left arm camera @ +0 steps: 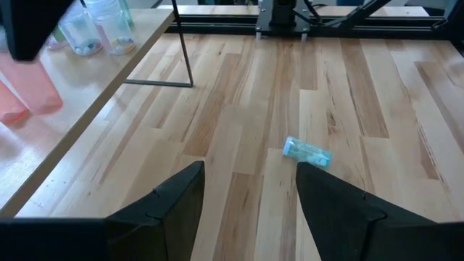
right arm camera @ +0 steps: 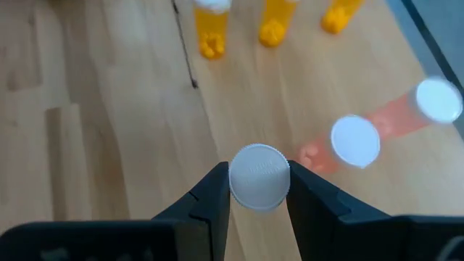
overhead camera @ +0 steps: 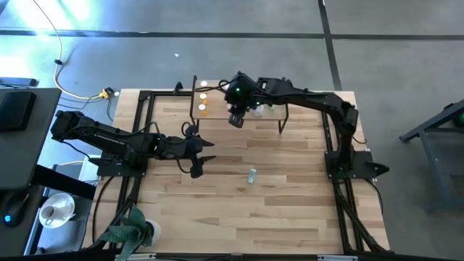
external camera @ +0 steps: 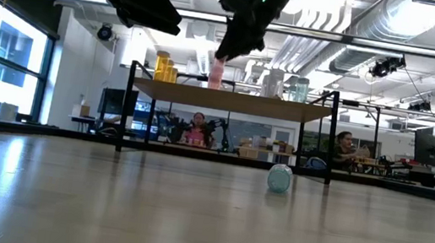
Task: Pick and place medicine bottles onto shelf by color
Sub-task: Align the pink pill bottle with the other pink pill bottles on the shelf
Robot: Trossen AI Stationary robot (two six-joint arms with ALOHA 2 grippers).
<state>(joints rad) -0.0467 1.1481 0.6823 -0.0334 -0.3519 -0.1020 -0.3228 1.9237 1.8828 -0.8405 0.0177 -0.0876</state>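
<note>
1. Shelf (external camera: 238, 99): stands at the table's far edge on black legs, carrying upright orange bottles (right arm camera: 272, 22), pink-red bottles (right arm camera: 362, 141) and pale bottles (external camera: 286, 86).
2. Right gripper (right arm camera: 259, 190): above the shelf, fingers clamped on a white-capped bottle (right arm camera: 259, 176), apparently pink-red, long axis vertical, cap up.
3. Left gripper (left arm camera: 250, 192): over mid-table, fingers apart, empty.
4. Teal bottle (left arm camera: 307, 151): lies on its side on the tabletop, long axis horizontal.

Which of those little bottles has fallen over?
The teal bottle alone on the table: it lies on its side, off the shelf. The others stand upright on the shelf, and the right end effector holds one.
</note>
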